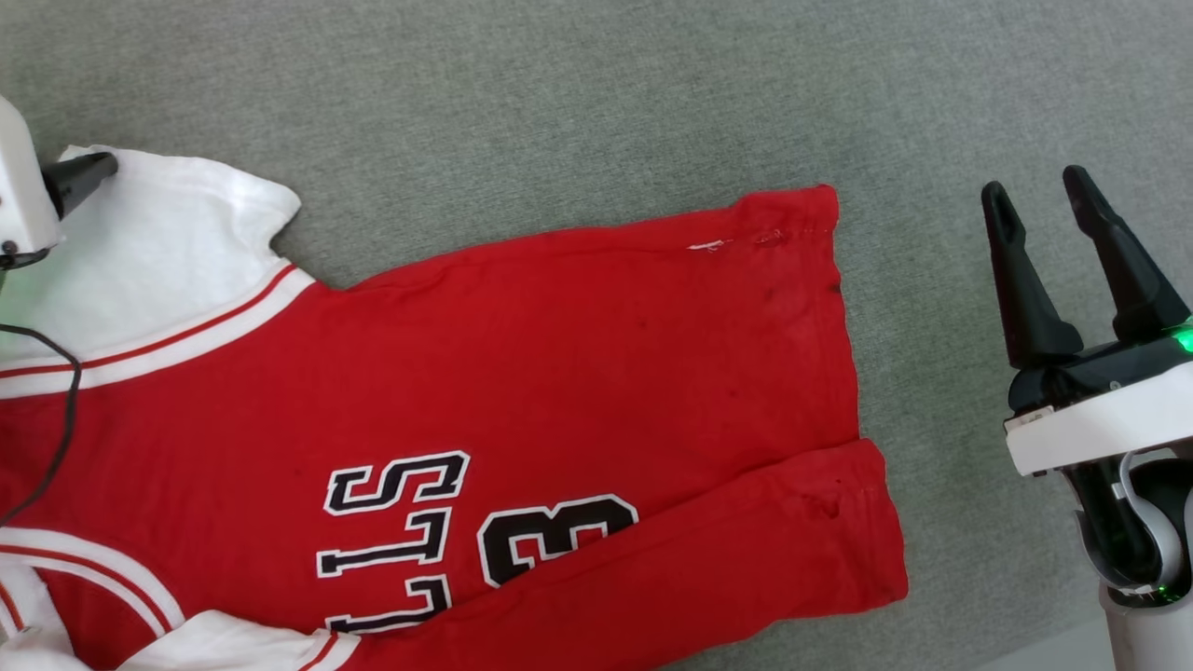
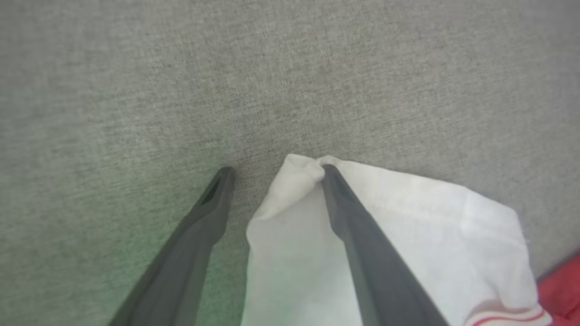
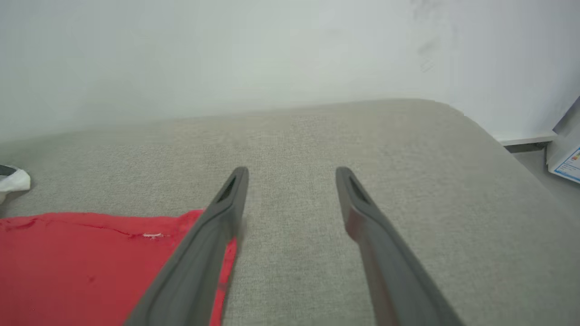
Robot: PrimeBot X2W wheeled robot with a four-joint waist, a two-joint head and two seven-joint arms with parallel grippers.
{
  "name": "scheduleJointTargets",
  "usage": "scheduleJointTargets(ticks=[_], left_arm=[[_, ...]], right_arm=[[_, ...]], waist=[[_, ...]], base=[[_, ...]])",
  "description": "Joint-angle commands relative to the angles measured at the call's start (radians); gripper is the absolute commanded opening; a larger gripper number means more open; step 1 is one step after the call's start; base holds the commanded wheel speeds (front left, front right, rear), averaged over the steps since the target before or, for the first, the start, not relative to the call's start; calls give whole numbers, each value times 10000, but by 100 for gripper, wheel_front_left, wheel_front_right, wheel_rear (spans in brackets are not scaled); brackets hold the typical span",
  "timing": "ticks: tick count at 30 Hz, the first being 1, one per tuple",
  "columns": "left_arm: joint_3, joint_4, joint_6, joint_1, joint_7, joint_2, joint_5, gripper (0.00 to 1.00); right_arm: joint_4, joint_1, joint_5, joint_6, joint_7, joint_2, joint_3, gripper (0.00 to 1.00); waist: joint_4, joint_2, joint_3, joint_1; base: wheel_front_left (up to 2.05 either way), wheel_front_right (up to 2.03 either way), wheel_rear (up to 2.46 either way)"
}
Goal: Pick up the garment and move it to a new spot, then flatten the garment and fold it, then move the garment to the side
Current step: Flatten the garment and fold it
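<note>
The garment (image 1: 578, 354) is a red jersey lying spread on the grey surface, with black letters and a numeral (image 1: 550, 540) outlined in white. Its near long edge is folded over onto the body and hides part of the print. A white sleeve (image 1: 158, 242) with red-striped trim lies at the upper left. My left gripper (image 2: 276, 171) stands open at that sleeve's (image 2: 408, 235) tip, one finger (image 2: 358, 226) resting on the white cloth and the other on bare surface. My right gripper (image 1: 1035, 186) is open, off the jersey's hem (image 3: 90, 262) to the right, with nothing between its fingers.
Grey fabric surface (image 1: 559, 93) extends beyond the jersey on the far side and to the right. A white wall (image 3: 226, 54) stands behind it. The surface's rounded right end (image 3: 489, 136) drops off near a box (image 3: 566, 158). A black cable (image 1: 65, 419) hangs over the jersey's left part.
</note>
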Motion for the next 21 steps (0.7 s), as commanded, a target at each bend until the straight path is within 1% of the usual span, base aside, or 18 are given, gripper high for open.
scheduleJointTargets(ticks=[1, 3, 4, 6, 9, 12, 17, 21], left_arm=[[-392, 296, 129, 620, 431, -227, -24, 49], [-478, 393, 241, 895, 582, -428, -145, 0], [-450, 433, 310, 992, 542, -551, -245, 0], [-383, 454, 299, 1046, 244, -769, -307, 0], [-334, 575, 230, 1064, -142, -876, -282, 0], [-307, 668, 65, 794, -597, -989, -141, 0], [-308, 592, -249, -28, -1399, -1303, 108, 0], [-286, 265, -429, -452, -1895, -1616, 164, 0]], right_arm=[[77, -153, 136, -4, -14, 32, 26, 100], [171, -238, 302, -4, -5, -21, 65, 100], [267, -271, 417, -4, 96, -68, 93, 100], [401, -429, 695, -4, 247, -215, 120, 100], [717, -730, 1235, -4, 776, -489, 261, 100], [1223, -1213, 1898, -4, 1759, -970, 409, 100], [2312, -2156, 2887, -4, 4338, -1847, 755, 100], [2876, -2799, 3349, -4, 6494, -2155, 1024, 100]], waist=[[-80, 0, 83, -1], [-106, 0, 90, -1], [-102, 0, 80, -1], [-72, 0, 39, -1], [48, 0, -114, -1], [309, 0, -281, -1], [995, 0, -492, -1], [1584, 0, -547, -1]], base=[[0, 0, 0], [0, 0, 0], [0, 0, 0], [0, 0, 0], [0, 0, 0], [0, 0, 0], [0, 0, 0], [0, 0, 0]])
